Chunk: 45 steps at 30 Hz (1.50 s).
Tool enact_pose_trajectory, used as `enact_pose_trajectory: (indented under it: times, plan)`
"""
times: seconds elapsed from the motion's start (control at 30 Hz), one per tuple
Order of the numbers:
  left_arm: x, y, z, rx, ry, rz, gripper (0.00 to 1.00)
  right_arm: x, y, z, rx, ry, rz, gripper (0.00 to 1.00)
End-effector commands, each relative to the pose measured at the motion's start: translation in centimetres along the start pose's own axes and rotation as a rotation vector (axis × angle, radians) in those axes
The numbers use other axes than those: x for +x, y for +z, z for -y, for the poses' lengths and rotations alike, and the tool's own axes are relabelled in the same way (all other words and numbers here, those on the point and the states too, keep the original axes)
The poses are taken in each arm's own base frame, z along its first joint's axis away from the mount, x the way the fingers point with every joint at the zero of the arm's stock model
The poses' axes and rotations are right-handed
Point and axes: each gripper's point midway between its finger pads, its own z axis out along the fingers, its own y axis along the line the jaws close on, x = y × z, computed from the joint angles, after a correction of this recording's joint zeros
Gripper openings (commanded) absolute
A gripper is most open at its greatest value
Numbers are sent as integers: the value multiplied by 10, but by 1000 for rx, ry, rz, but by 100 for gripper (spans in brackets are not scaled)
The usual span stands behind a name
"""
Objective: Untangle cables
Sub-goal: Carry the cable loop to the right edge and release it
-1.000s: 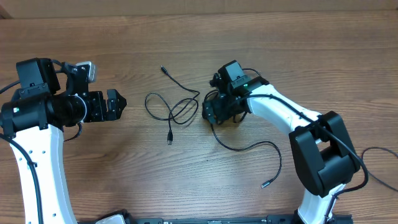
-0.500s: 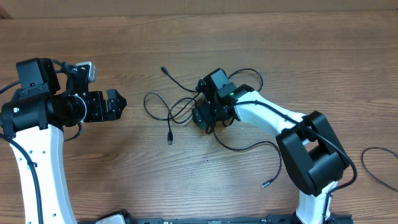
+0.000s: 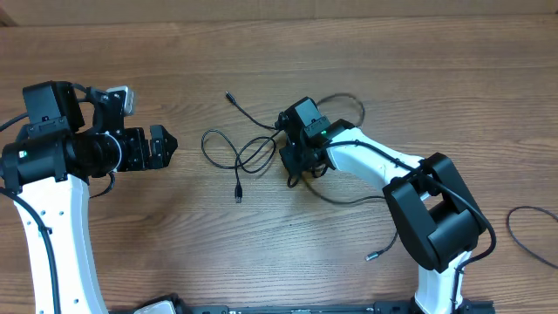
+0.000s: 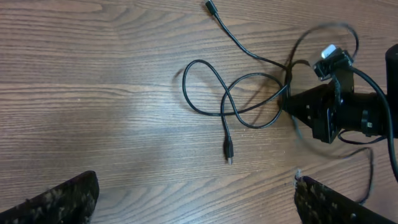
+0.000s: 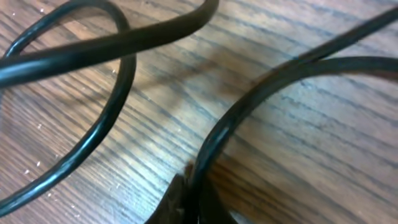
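Thin black cables (image 3: 241, 154) lie in loose crossed loops at the table's middle, with one plug end (image 3: 237, 194) toward the front and another (image 3: 229, 97) toward the back. In the left wrist view the same cables (image 4: 224, 99) spread ahead. My right gripper (image 3: 291, 162) sits at the loops' right edge, shut on one cable (image 5: 249, 106) that runs up between its fingertips (image 5: 198, 200). That cable trails right and down to a silver tip (image 3: 370, 256). My left gripper (image 3: 166, 146) hovers left of the loops, open and holding nothing, its fingers (image 4: 62, 199) wide apart.
Another black cable (image 3: 530, 234) curves at the table's far right edge. The wooden table (image 3: 261, 253) runs under everything. The right arm's white link (image 3: 375, 161) stretches over the trailing cable.
My right gripper has slid left to the loops' edge and shut on a cable. The trailing cable behind it has hardly moved. The left arm has stayed still.
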Motion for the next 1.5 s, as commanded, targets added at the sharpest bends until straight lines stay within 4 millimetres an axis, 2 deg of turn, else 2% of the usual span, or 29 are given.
enact_pose_trajectory:
  times: [0.0, 0.1, 0.17, 0.23, 0.33, 0.4, 0.5, 0.53, 0.67, 0.73, 0.83, 0.97, 1.1, 1.13, 1.17, 1.47]
  plan:
    - [-4, -4, 4, 16, -4, 18, 100, -2, 0, 9, 54, 68, 5, 4]
    - [-4, -4, 4, 16, -4, 18, 100, -20, -17, 17, 96, 91, 47, 4]
    - [-4, -4, 4, 16, -4, 18, 100, -39, -37, 24, 129, 98, 96, 4]
    - [-4, -4, 4, 16, -4, 18, 100, -62, -67, 34, 185, 110, 160, 4]
    - [-4, -4, 4, 16, -4, 18, 100, -96, -122, 52, 293, 134, 272, 4]
    - [-4, -4, 4, 16, -4, 18, 100, -119, -170, 66, 357, 164, 369, 4]
    - [-4, -4, 4, 16, -4, 18, 100, -137, -219, 80, 393, 203, 466, 4]
    - [-4, -4, 4, 16, -4, 18, 100, -144, -244, 89, 401, 227, 513, 4]
    - [-4, -4, 4, 16, -4, 18, 100, -149, -299, 123, 443, 300, 612, 4]
    - [-4, -4, 4, 16, -4, 18, 100, -146, -317, 140, 466, 337, 642, 4]
    - [-4, -4, 4, 16, -4, 18, 100, -132, -342, 176, 513, 425, 672, 4]
    - [-4, -4, 4, 16, -4, 18, 100, -107, -357, 221, 553, 591, 677, 4]
    - [-4, -4, 4, 16, -4, 18, 100, -70, -367, 264, 591, 772, 649, 4]
    - [-4, -4, 4, 16, -4, 18, 100, -65, -368, 269, 599, 788, 643, 4]
    - [-4, -4, 4, 16, -4, 18, 100, -46, -374, 288, 630, 839, 619, 4]
    - [-4, -4, 4, 16, -4, 18, 100, 22, -399, 348, 693, 1025, 583, 4]
